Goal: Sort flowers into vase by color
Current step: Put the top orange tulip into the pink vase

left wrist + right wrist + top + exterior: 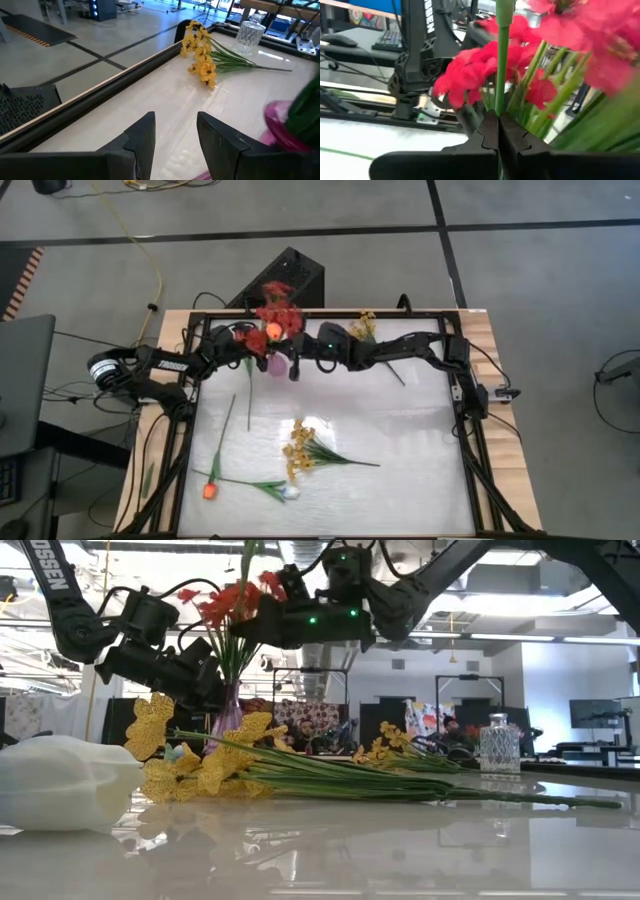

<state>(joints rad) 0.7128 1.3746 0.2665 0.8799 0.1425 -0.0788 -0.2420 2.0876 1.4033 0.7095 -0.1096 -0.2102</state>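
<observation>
- High view: straight down on whole table (420, 480);
- Low view: level across tabletop, close behind yellow sprays (200, 765);
- Wrist views: near; left wrist and low views both showing glass vase (248, 34).

Colour rundown: red blossoms (278, 312) sit in a pink vase (229, 716), yellow sprays (298, 450) with green stems, two orange tulips (210, 491), one white tulip (62, 783), clear glass vase (248, 33).

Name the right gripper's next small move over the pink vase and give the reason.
Probably lower the stem: the right gripper is shut on a green stem among the red blossoms above the pink vase. The left gripper waits open beside it.
</observation>
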